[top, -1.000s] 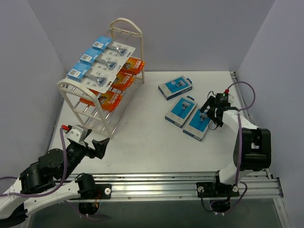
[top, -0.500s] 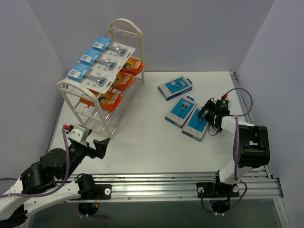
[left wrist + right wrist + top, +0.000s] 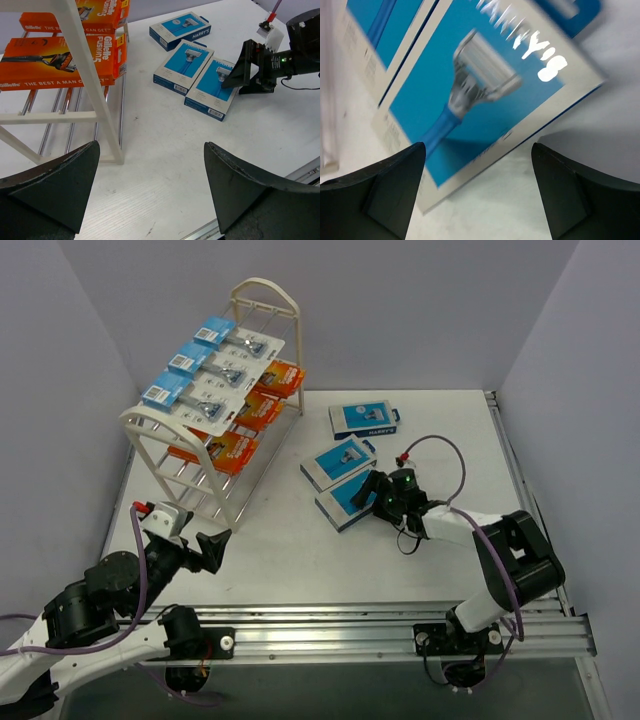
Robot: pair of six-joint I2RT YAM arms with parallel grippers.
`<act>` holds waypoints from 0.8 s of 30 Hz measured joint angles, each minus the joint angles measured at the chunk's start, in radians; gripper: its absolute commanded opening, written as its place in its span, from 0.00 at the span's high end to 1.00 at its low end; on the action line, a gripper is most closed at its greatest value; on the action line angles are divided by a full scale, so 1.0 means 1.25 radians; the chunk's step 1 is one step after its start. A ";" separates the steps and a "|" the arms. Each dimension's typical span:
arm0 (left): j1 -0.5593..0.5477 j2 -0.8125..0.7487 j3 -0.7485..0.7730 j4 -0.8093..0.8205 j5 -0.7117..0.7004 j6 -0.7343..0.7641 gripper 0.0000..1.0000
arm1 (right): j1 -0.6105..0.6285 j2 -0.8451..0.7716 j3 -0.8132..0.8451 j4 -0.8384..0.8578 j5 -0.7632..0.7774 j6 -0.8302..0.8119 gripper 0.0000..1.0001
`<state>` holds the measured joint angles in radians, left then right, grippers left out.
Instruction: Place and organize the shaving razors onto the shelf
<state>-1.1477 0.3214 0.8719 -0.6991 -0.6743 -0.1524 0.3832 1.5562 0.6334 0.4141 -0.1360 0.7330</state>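
**three blue boxes not yet on the shelf, right end effector low beside one**

the shelf stands at the far left of the desk. three white razor cards lie in a row on its top tier, and orange boxes sit on the tier below. the left end effector hangs near the shelf's front leg with its jaws wide apart and nothing between them.

towards the middle, three blue boxes lie flat on the desk. the far box lies apart from the others. the middle box and the near box lie side by side and seem to touch.

the right end effector sits low at the near box's right end. its jaws are spread and hold nothing. the wrist view shows that box's corner between the fingers.

the likely trouble is the grip. the box lies flat, so the fingers may find no edge and shove it along instead. a shove would carry the middle box with it, since the two touch. a grip on one corner only could let the box swing or drop on the way over. on the shelf, thin rods give poor support, so a tilted box may slip between them or knock the orange boxes.
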 measured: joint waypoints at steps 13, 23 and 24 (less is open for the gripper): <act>0.030 -0.001 0.000 0.000 0.014 0.002 0.06 | 0.018 -0.201 -0.023 -0.194 -0.081 0.002 0.21; 0.035 -0.001 0.000 0.000 0.018 0.003 0.06 | -0.166 -0.110 0.127 -0.233 -0.108 -0.148 0.21; 0.035 -0.001 0.000 0.000 0.018 0.003 0.06 | -0.167 -0.087 0.143 -0.232 -0.109 -0.160 0.21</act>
<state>-1.1038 0.3199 0.8719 -0.6987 -0.6514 -0.1486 0.1749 1.4471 0.8124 0.1238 -0.2718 0.5331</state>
